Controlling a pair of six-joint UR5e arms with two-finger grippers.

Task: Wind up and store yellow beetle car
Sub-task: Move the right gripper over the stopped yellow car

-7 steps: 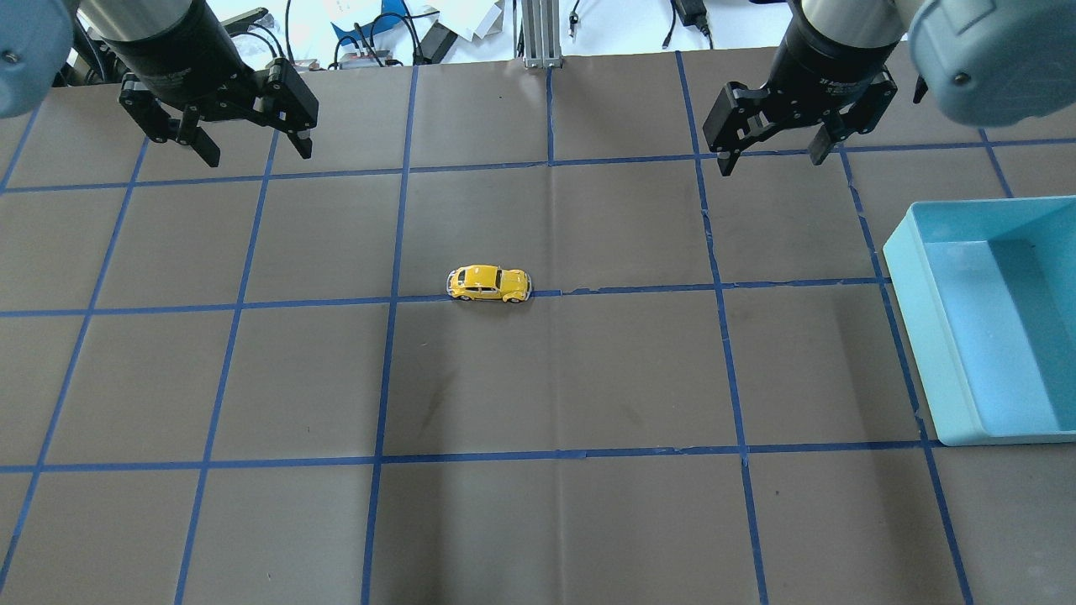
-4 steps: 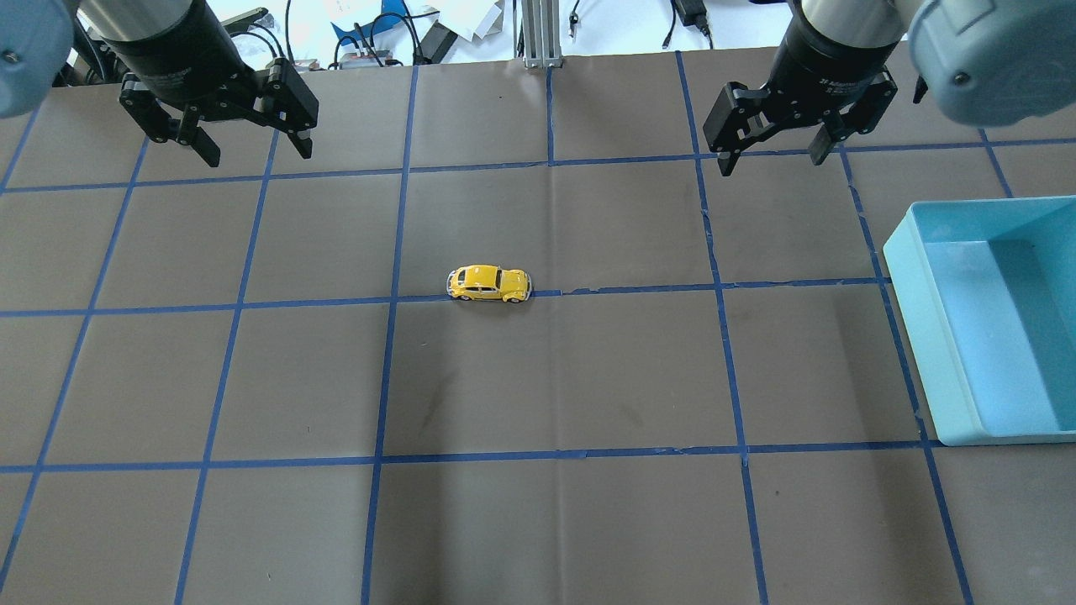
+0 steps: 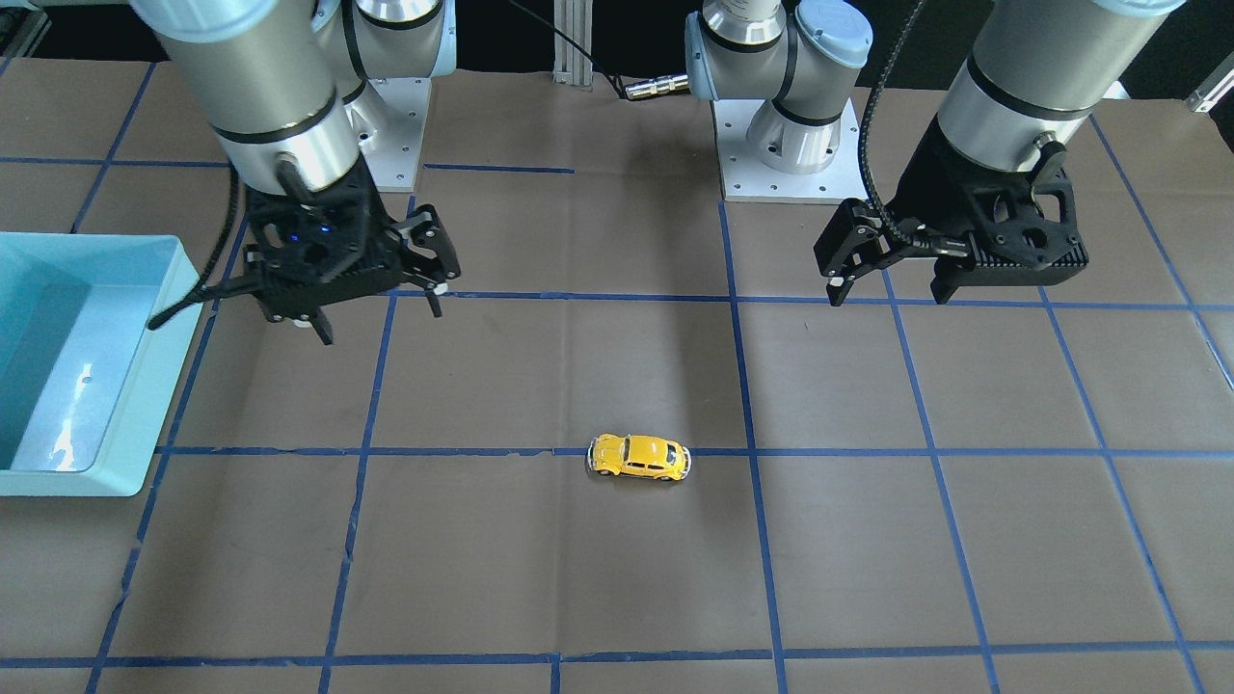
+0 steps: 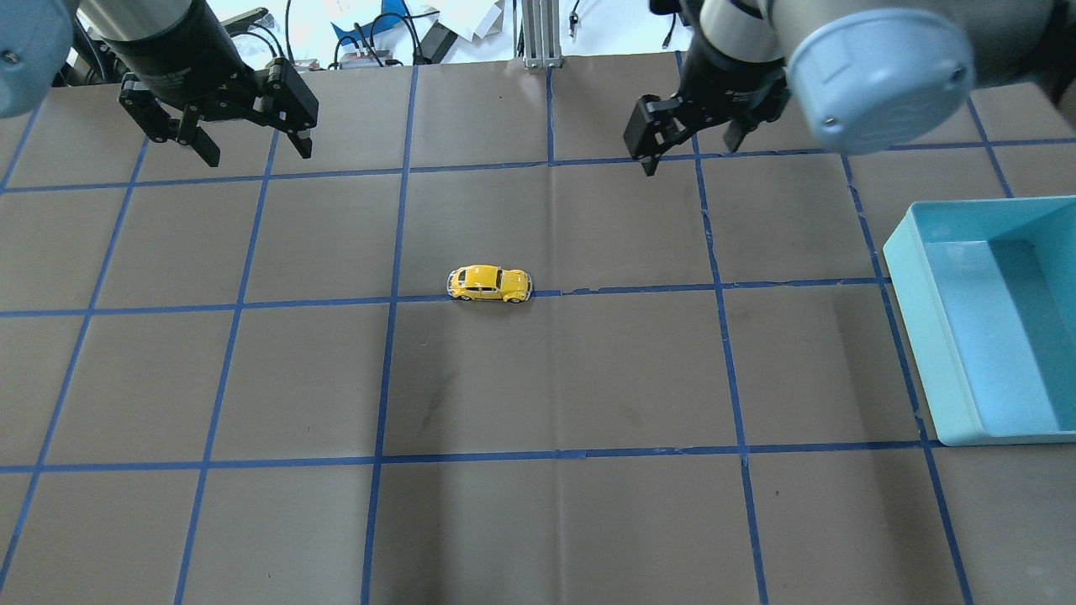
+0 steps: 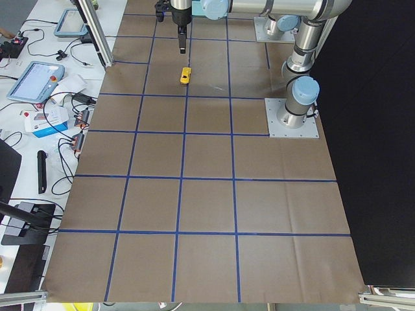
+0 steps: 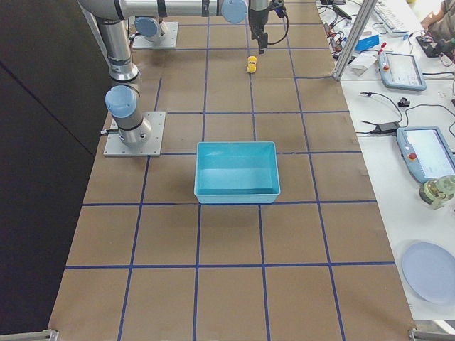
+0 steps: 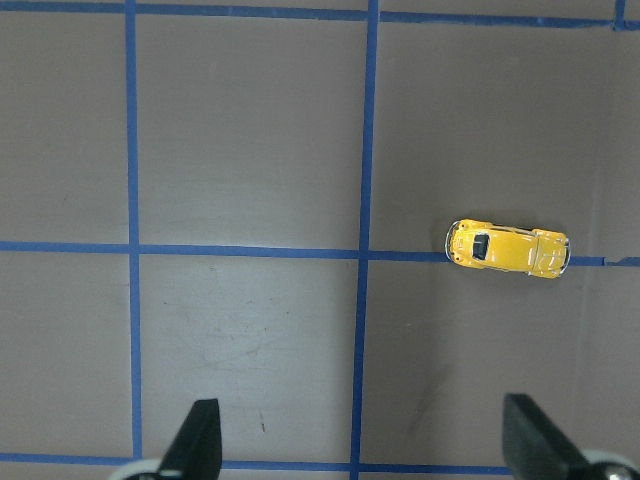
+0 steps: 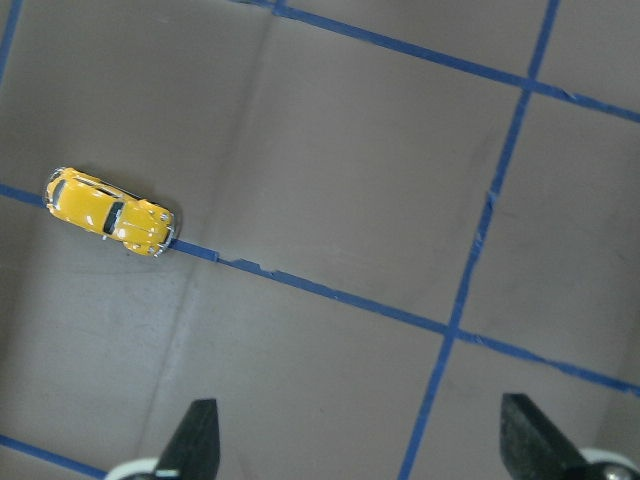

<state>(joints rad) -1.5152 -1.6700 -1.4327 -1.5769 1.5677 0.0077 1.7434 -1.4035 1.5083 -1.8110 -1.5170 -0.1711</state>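
The yellow beetle car (image 4: 489, 283) stands on its wheels on a blue tape line near the middle of the table, also seen from the front (image 3: 639, 457) and from the sides (image 5: 185, 75) (image 6: 251, 65). My left gripper (image 4: 256, 155) hangs open over the far left of the table (image 3: 887, 289), well away from the car. The right gripper (image 4: 691, 155) is open too (image 3: 381, 318), above the table beyond and right of the car. The left wrist view has the car (image 7: 508, 249) at the right; the right wrist view has the car (image 8: 110, 213) at the left. Nothing is held.
A light blue bin (image 4: 908, 319) with nothing in it stands on the table to the right of the car. Blue tape lines divide the brown table cover into squares. Cables and devices lie beyond the table's far edge.
My right arm has swung left toward the table's middle, its gripper still open. The left arm and the car have not moved.
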